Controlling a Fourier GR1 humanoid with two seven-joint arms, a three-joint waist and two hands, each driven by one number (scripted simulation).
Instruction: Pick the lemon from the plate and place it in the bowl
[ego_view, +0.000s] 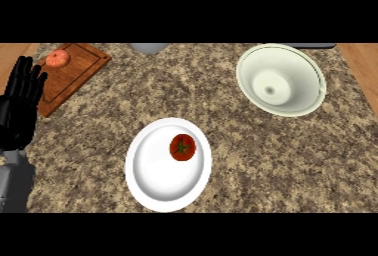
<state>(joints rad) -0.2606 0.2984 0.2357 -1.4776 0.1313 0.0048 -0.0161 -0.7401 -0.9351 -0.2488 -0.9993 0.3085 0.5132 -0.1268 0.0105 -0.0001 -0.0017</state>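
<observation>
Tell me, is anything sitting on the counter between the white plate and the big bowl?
No. In the head view, only bare speckled counter lies between the white plate and the bowl.

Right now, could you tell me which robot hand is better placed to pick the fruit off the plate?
Left, probably: only the left robot hand shows, open at the left edge. The plate holds a tomato, not a lemon. The right is out of view.

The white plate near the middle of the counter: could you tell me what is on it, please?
A red tomato with a green stem lies on the white plate; no lemon shows there, nothing covers it.
</observation>
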